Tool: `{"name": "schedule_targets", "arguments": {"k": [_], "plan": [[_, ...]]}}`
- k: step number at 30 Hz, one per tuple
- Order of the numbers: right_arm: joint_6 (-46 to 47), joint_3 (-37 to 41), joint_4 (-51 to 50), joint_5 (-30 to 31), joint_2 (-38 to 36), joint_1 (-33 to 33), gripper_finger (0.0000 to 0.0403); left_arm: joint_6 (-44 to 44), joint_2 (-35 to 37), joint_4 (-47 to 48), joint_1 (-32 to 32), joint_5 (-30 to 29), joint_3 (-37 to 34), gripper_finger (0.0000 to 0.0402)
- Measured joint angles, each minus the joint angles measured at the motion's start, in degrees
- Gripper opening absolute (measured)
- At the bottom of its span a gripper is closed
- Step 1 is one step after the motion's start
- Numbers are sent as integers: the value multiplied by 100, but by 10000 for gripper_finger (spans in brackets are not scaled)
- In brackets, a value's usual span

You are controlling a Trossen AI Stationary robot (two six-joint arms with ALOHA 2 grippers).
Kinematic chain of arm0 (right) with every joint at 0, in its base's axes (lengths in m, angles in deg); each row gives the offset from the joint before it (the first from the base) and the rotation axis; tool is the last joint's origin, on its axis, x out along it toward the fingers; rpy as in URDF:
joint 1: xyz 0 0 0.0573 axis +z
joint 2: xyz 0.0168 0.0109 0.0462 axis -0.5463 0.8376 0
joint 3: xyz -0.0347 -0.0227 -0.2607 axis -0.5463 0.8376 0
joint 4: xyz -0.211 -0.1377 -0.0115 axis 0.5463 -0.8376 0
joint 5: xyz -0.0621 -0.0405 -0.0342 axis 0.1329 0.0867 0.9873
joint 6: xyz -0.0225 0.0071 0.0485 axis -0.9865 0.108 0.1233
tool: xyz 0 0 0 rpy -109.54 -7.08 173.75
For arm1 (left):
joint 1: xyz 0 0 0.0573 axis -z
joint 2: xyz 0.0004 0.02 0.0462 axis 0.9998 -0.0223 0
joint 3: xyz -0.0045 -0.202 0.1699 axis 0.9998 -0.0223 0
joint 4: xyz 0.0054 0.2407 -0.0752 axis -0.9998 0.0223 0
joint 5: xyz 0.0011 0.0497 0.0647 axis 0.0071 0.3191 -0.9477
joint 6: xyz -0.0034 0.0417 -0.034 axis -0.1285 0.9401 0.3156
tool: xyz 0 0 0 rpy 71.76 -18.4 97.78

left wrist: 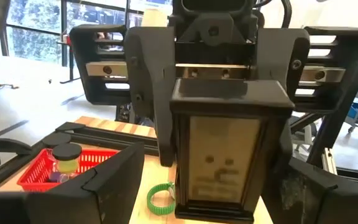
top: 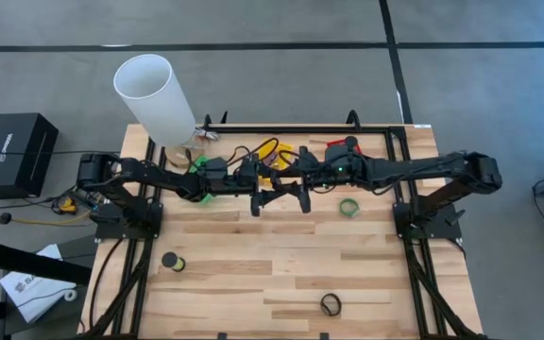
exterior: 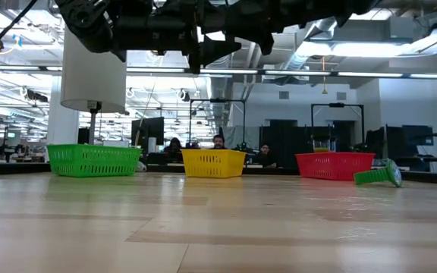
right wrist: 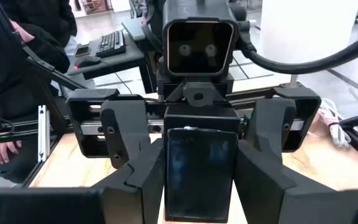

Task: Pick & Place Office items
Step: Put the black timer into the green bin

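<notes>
Above mid-table, both grippers [top: 282, 195] close together, facing each other.

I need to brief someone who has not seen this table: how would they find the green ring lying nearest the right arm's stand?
Start at the wooden table and find the right arm's stand near the right edge. Just toward the table's middle from it lies the green ring, flat on bare wood. The black ring lies by the near edge, and the dark spool sits on the left side.

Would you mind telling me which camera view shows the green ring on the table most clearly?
The high view: the green ring lies whole on bare wood. The low view shows it edge-on at far right; the left wrist view shows part of it; the right wrist view shows none.
</notes>
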Motion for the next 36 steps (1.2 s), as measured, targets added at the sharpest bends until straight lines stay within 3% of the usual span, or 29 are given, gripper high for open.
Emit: {"name": "schedule_targets", "arguments": {"k": [6,19,29,36], "plan": [[-16,-6,-27,4,-85,-47,156,-2,2,-5,0,0,0,265],[-19,-2,-105,3,-43,-45,165,-1,2,6,0,9,0,156],[-39,-2,-119,2,-43,-84,185,-5,2,36,0,11,0,181],[-39,-2,-308,2,-43,-262,182,-20,4,152,0,7,0,127]]}}
